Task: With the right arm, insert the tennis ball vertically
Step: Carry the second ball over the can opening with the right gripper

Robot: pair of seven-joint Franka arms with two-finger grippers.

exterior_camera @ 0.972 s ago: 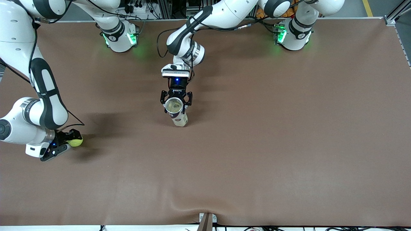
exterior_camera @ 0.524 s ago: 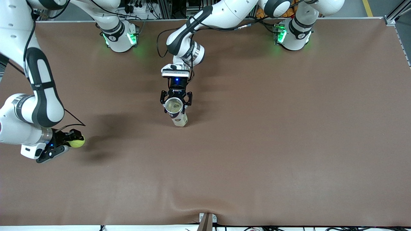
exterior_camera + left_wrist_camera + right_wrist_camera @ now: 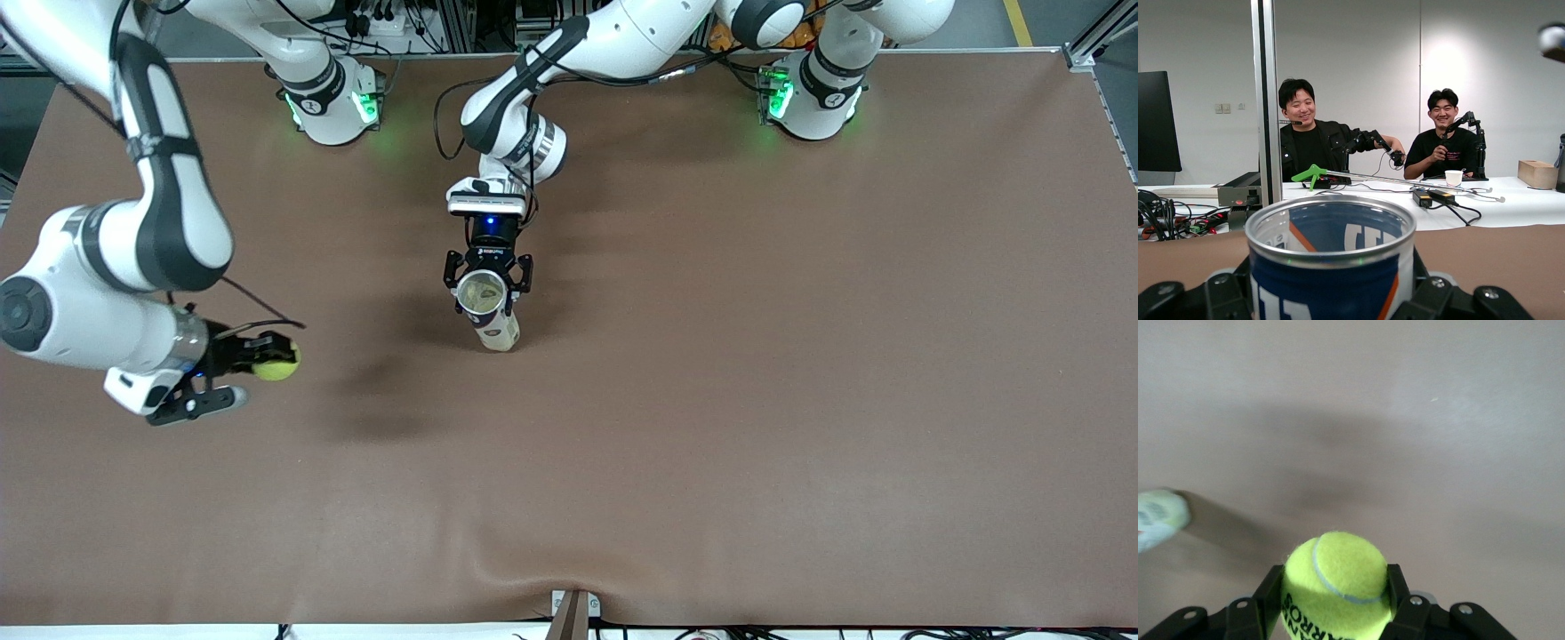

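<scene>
A yellow-green tennis ball (image 3: 277,361) is pinched between the fingers of my right gripper (image 3: 267,357), in the air over the brown table (image 3: 711,400) toward the right arm's end. In the right wrist view the ball (image 3: 1335,577) fills the gap of the right gripper (image 3: 1335,603), with black lettering on it. An open-topped can (image 3: 487,307), blue and white with orange stripes, stands upright at mid-table. My left gripper (image 3: 488,283) is shut on it just under its rim. The left wrist view shows the can's mouth (image 3: 1331,223) between that left gripper's (image 3: 1331,300) jaws.
The two arm bases (image 3: 333,98) (image 3: 809,93) stand along the table edge farthest from the front camera. A small metal bracket (image 3: 573,609) sits at the edge nearest that camera. The cloth has a slight ridge beside the bracket.
My right arm has risen and carried the tennis ball toward the can at mid-table. Its shadow has slid the same way. The left arm and the can have not moved.
</scene>
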